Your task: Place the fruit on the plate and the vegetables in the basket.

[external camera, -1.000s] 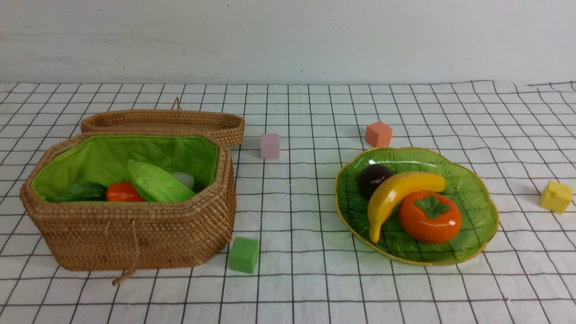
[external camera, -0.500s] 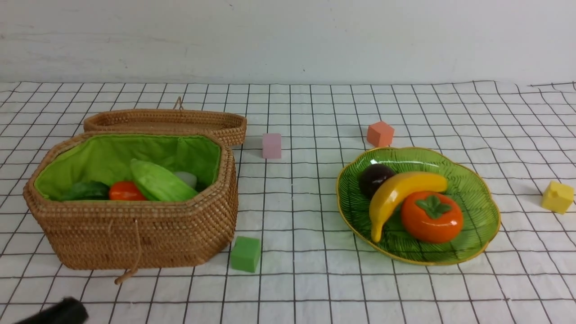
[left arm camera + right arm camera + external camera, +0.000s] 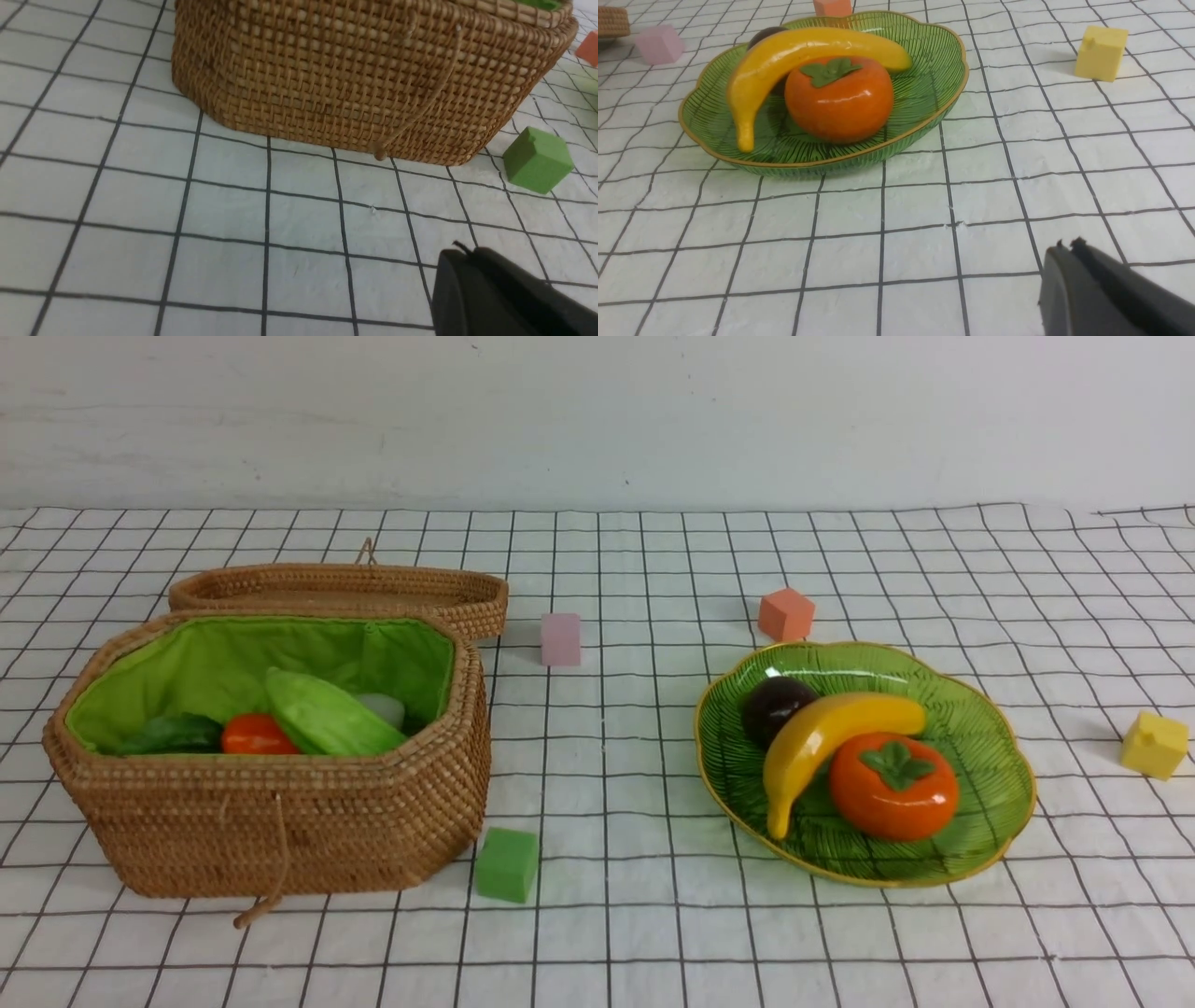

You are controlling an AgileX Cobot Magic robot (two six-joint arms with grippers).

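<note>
Left side of the cloth: basket (image 3: 271,803) w/ green lining holds the veg (image 3: 322,714): pale gourd, carrot, something dark green, a white bit behind. Eggplant not visible, prob buried. Lid (image 3: 341,588) lies flat just behind the basket. Left gripper (image 3: 467,261) is together, empty, low near the basket's front wall. Right side: plate (image 3: 990,747) carries banana (image 3: 822,737), persimmon (image 3: 892,789), mangosteen (image 3: 775,705), all touching. Right gripper (image 3: 1066,254) is together, empty, near the plate's front rim. Sorting looks done. Risks: banana leans on the other two, so a nudge to the plate could roll it off; an arm swinging could clip the green cube (image 3: 506,865).
</note>
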